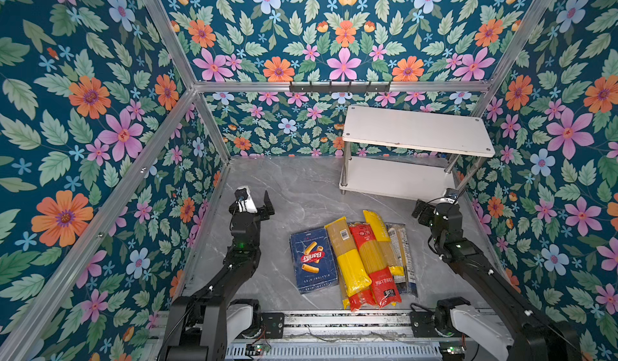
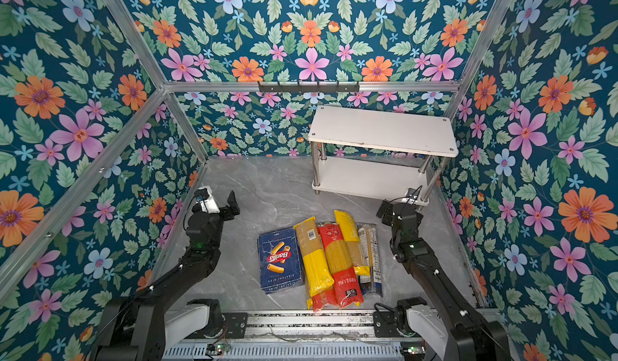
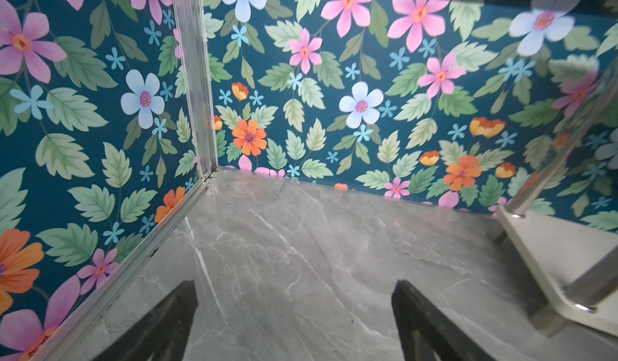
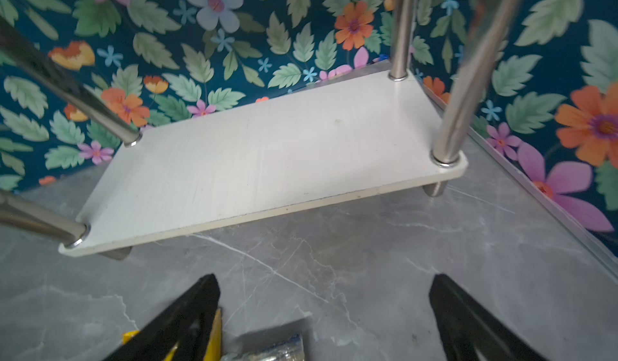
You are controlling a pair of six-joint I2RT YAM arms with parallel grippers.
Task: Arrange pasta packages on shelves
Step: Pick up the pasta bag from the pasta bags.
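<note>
Several pasta packages lie side by side at the table's front middle: a dark-blue Barilla pack (image 1: 312, 260), a yellow bag (image 1: 347, 257), a red bag (image 1: 378, 269), a second yellow bag (image 1: 379, 232) and a clear bag (image 1: 399, 252). The shelves (image 1: 414, 131) stand at the back right, both white boards bare. My left gripper (image 1: 259, 205) hovers open to the left of the packs, with only marble between its jaws (image 3: 294, 285). My right gripper (image 1: 423, 210) is open between the packs and the lower board (image 4: 267, 148). The bag ends (image 4: 274, 346) lie just beneath it.
A black hook rail (image 1: 339, 86) hangs on the back wall above the shelves. Floral walls and aluminium posts (image 1: 207, 121) close in the grey marble table (image 1: 301, 192) on three sides. The arms' mounting rail (image 1: 334, 322) runs along the front.
</note>
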